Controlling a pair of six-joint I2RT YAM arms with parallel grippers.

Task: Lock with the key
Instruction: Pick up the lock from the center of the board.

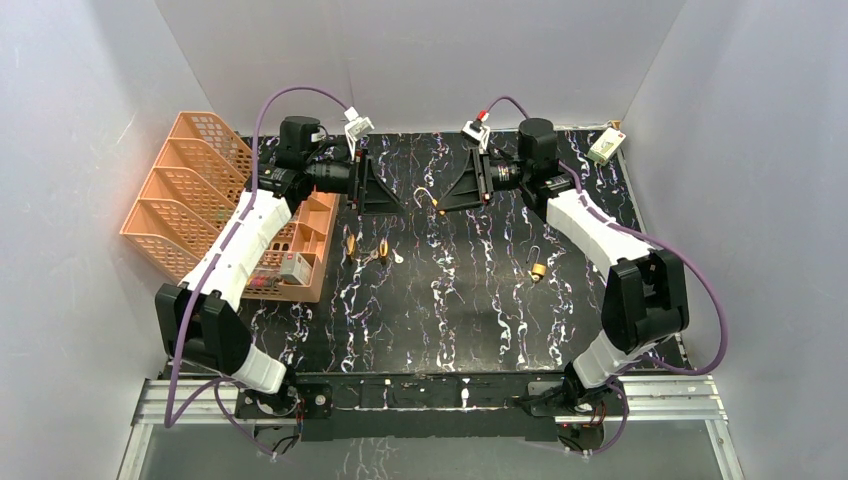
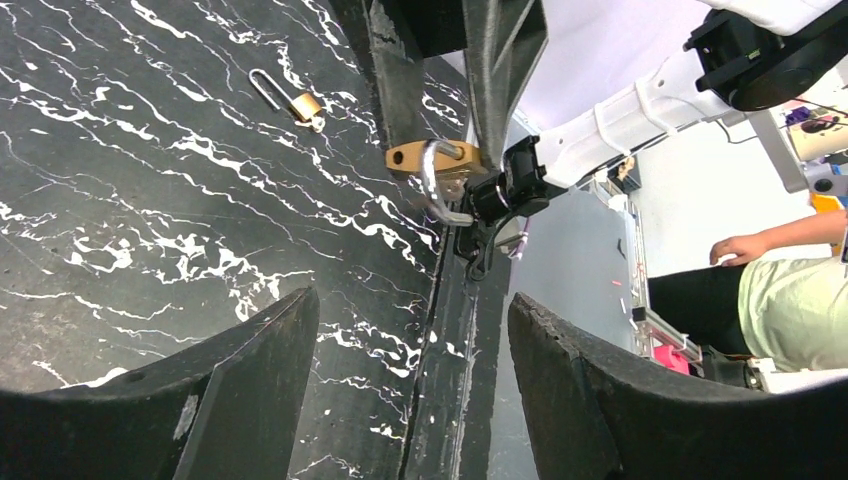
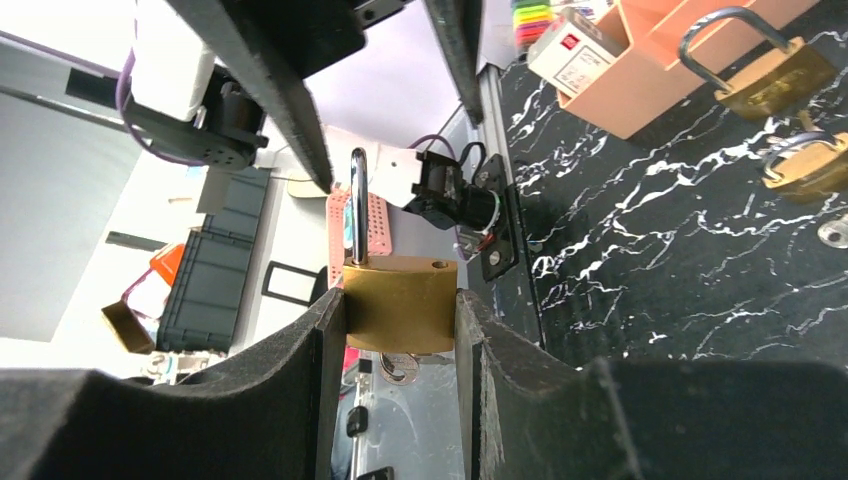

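My right gripper [image 1: 447,196] is shut on a brass padlock [image 3: 400,303], held above the back of the table. Its shackle [image 3: 357,205] stands open, and a silver key [image 3: 397,367] sticks out of the underside of its body. The same padlock shows in the left wrist view [image 2: 430,157] between the right fingers. My left gripper [image 1: 397,189] is open and empty. It faces the padlock from the left with a small gap between them, and its jaws stand wide apart in the left wrist view [image 2: 413,330].
Two more brass padlocks [image 1: 350,245] [image 1: 383,250] and a loose key [image 1: 398,257] lie left of centre. Another open padlock [image 1: 538,268] lies to the right. An orange organiser [image 1: 200,190] stands at the left edge. A white box [image 1: 603,147] sits at the back right.
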